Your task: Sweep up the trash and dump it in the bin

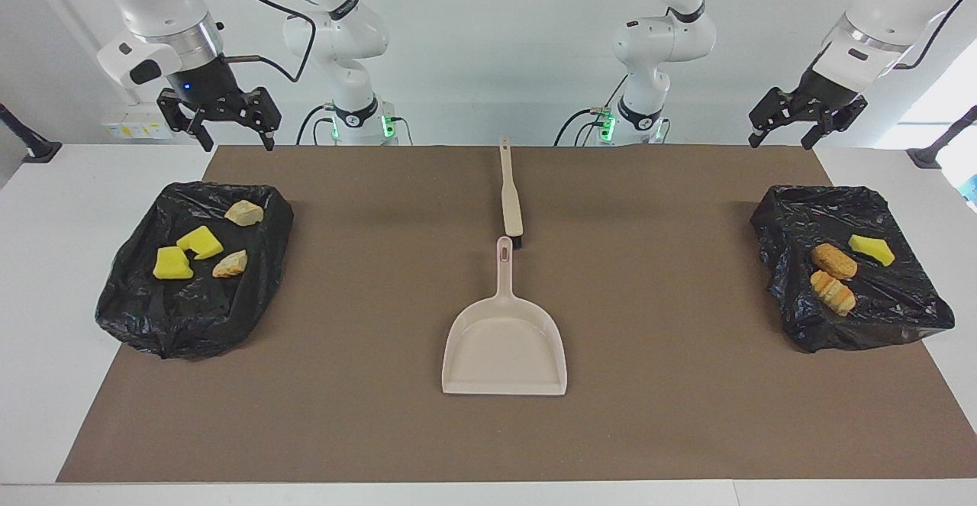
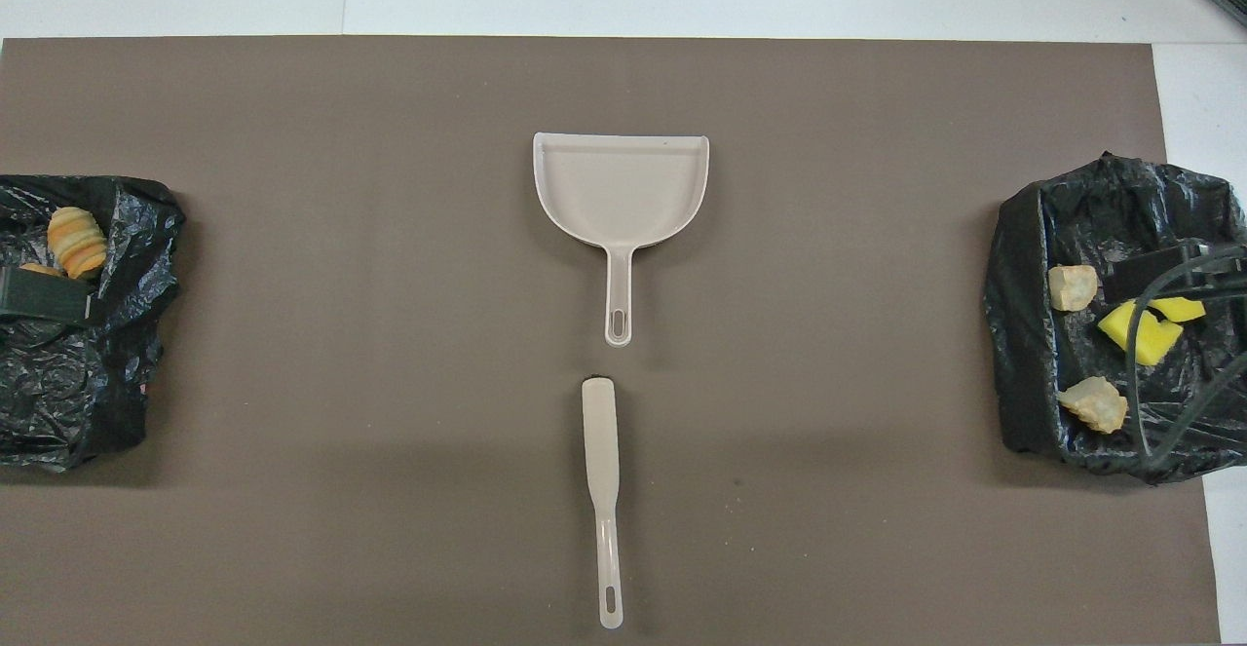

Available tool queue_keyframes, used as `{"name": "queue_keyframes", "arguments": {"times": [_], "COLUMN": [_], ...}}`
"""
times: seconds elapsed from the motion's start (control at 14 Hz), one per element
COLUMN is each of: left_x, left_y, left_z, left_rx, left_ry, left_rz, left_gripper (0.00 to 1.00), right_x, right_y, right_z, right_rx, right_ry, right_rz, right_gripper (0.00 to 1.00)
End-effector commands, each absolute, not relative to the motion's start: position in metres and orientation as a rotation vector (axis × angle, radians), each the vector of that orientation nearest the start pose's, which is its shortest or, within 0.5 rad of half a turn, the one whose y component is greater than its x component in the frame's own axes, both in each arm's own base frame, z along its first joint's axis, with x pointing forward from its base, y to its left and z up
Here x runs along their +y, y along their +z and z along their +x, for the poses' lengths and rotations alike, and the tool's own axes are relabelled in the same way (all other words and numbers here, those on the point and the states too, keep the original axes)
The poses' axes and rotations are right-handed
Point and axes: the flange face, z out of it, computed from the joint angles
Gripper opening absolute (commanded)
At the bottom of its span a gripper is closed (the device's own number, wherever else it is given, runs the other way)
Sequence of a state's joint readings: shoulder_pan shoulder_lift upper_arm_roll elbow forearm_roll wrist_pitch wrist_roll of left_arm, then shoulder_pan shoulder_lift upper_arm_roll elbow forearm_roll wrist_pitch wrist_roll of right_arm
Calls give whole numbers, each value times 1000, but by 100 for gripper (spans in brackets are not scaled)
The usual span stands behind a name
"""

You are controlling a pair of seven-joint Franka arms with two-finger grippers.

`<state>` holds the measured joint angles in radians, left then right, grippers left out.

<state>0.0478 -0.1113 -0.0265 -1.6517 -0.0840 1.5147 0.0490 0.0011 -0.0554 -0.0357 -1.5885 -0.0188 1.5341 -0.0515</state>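
Facing camera high, opposite robots; overhead steep; both share dustpan.

No readable text, label, brand, number or sign anywhere.

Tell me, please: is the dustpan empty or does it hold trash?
Empty. The dustpan shows only its bare beige floor in both views; the scraps lie in the black bags.

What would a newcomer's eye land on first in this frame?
Probably the two black bag-lined bins, one at the right arm's end and one at the left arm's end of the brown mat, with bright yellow sponge bits and other scraps already inside. Between them lies the beige dustpan, empty, with the brush nearer the robots, bristle end to the dustpan's handle. The left gripper and right gripper hang open, holding nothing.
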Motion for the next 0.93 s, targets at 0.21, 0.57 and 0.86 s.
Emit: {"name": "queue_keyframes", "arguments": {"times": [0.21,0.57,0.86], "left_x": [5,6,5], "left_y": [656,664,665], "left_z": [504,506,506], "left_rx": [65,153,138], "left_ry": [23,-14,-18], "left_rz": [-3229,-3177,-3170], "left_gripper": [100,100,100], "right_x": [-20,-21,-22], "right_y": [645,644,645], "right_z": [533,533,533], "right_rx": [0,0,5], "right_ry": [12,14,12], "right_rz": [-3141,-3141,-3141], "right_gripper": [100,100,100]}}
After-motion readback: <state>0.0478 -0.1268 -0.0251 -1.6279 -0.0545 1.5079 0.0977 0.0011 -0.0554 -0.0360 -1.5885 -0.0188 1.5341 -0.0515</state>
